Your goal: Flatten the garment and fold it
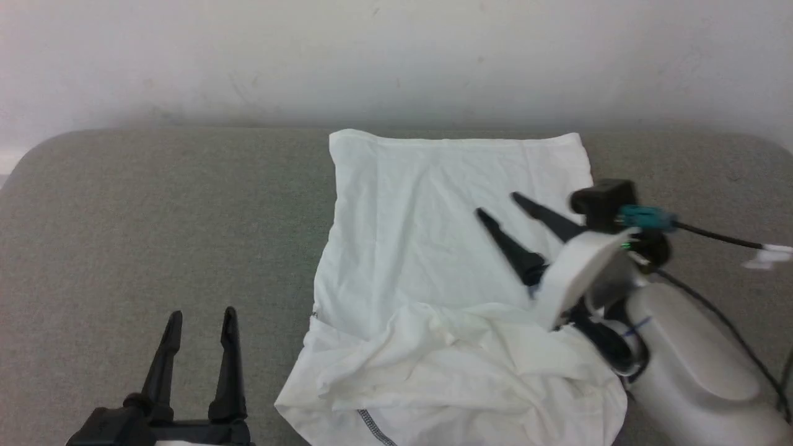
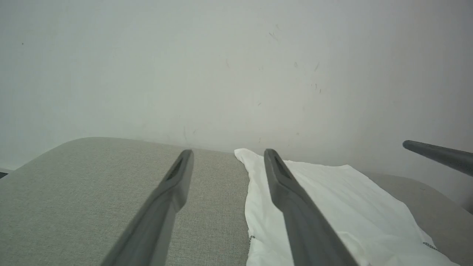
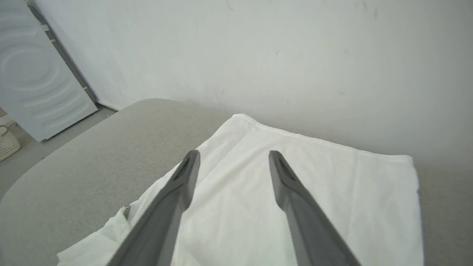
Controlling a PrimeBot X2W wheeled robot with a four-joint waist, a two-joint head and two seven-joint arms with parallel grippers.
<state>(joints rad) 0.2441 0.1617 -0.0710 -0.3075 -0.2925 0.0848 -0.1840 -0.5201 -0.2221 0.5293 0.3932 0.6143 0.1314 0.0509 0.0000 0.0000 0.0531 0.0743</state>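
The white long-sleeved shirt (image 1: 427, 248) is spread on the grey cloth-covered tabletop (image 1: 155, 217). Its far half lies nearly flat, with a straight edge toward the wall (image 1: 396, 56). Its near half is heaped in loose, rumpled folds, and a dark zigzag-stitched seam (image 1: 373, 428) is seen at the near edge.

The right end effector (image 1: 497, 204) is held over the flat part, fingers spread wide and nothing gripped. Contact with the cloth cannot be judged. The left end effector (image 1: 203, 313) is placed beside the shirt over bare tabletop, likewise parted and empty.

The fabric is judged thin, light and limp. It will likely drape, crease and slide easily, and a single layer may be hard to separate. Hold is best taken at the bunched near edge or its corners, so that the heap can be drawn out flat.
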